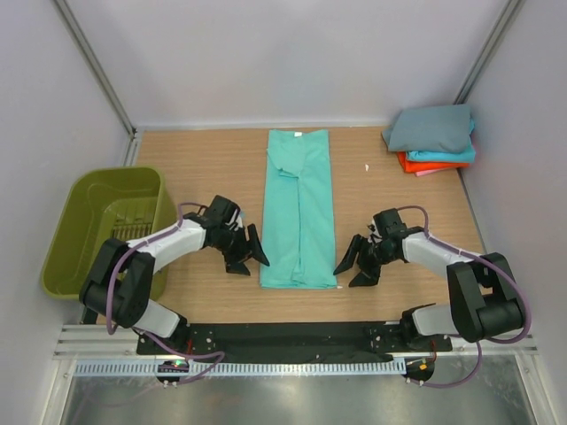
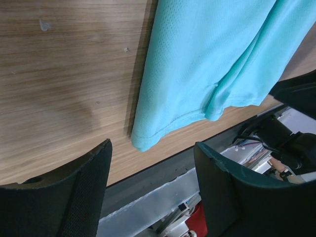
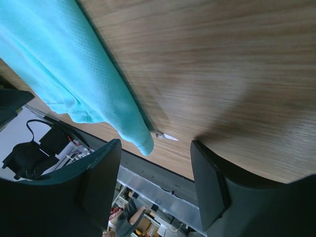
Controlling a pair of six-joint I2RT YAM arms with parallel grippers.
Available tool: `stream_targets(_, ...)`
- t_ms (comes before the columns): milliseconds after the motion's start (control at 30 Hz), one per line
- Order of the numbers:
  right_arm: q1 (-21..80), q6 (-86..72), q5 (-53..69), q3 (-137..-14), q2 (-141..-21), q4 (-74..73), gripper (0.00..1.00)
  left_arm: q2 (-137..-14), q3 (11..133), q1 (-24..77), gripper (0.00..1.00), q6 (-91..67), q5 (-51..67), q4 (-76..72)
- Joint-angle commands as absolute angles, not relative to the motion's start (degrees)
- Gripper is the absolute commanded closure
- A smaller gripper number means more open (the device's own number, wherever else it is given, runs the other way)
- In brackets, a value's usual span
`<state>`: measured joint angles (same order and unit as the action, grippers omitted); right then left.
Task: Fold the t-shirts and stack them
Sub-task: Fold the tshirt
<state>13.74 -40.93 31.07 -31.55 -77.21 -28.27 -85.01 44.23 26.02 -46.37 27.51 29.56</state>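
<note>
A mint green t-shirt (image 1: 299, 208) lies flat on the wooden table, folded into a long narrow strip running from far to near. My left gripper (image 1: 247, 258) is open and empty just left of the strip's near left corner (image 2: 143, 140). My right gripper (image 1: 355, 266) is open and empty just right of the near right corner (image 3: 144, 143). A stack of folded shirts sits at the far right corner: slate grey (image 1: 431, 129) on top, cyan (image 1: 443, 156) and orange-red (image 1: 427, 166) beneath.
An olive-green plastic basket (image 1: 102, 226) stands at the table's left edge. A small white scrap (image 3: 168, 137) lies on the wood by the shirt's near right corner. White walls close the table on three sides.
</note>
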Motion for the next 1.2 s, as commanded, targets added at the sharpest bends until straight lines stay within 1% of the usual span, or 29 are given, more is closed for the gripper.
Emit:
stream_targets(0,14.7,-43.0,33.1,-30.9,-75.7,-24.8,0.36,-84.0,43.1,25.5,0.32,-49.7,29.7,23.2)
stream_targets(200,17.4,-44.9,34.4,-30.8,-76.9,-21.3,0.38,-84.2,38.6,25.2,0.35,-52.8,29.4,20.8)
stream_targets(367,19.3,-46.1,34.8,-30.3,-77.9,-19.6,0.4,-84.5,37.3,25.2,0.36,-53.3,28.6,21.8)
stream_targets(500,20.7,-46.5,34.7,-30.1,-78.3,-19.1,0.42,-86.1,36.7,25.2,0.4,-53.9,28.9,21.3)
stream_targets(667,22.3,-46.6,34.6,-29.4,-78.8,-19.2,0.49,-87.8,37.2,25.8,0.44,-54.2,29.0,20.5)
stream_targets(900,24.3,-48.6,35.4,-28.7,-81.4,-14.1,0.57,-88.2,36.9,27.6,0.48,-55.0,28.8,19.5)
stream_targets(1167,24.4,-49.2,35.2,-28.1,-81.6,-12.3,0.62,-88.9,35.5,27.7,0.55,-55.5,28.3,19.0)
